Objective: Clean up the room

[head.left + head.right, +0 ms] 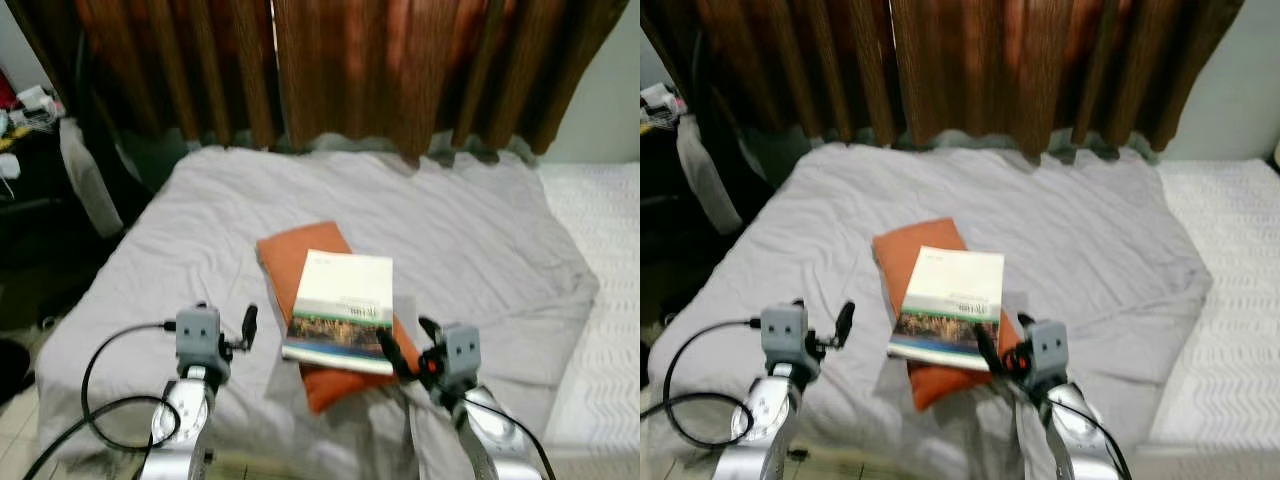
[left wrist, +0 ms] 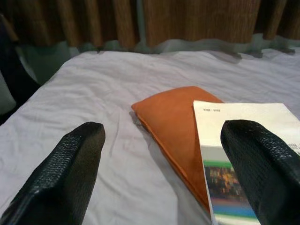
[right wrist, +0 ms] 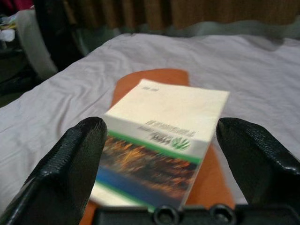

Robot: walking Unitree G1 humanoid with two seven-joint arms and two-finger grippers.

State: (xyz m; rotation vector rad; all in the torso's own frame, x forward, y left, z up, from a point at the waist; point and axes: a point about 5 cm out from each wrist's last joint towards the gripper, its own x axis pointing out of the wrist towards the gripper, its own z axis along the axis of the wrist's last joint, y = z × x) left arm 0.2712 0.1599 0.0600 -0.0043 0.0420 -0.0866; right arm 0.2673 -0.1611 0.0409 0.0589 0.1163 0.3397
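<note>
A book with a white, green and photo cover lies on an orange cushion in the middle of the grey bedsheet. My right gripper is open at the book's near right corner, and in the right wrist view the book sits between and just beyond its fingers. My left gripper hovers open over the sheet to the left of the book, empty. From the left wrist, the cushion and the book's edge lie ahead of it.
Brown curtains hang behind the bed. A dark side table with clutter and a white bag stand at the left. A white textured mattress adjoins on the right. A black cable loops off my left arm.
</note>
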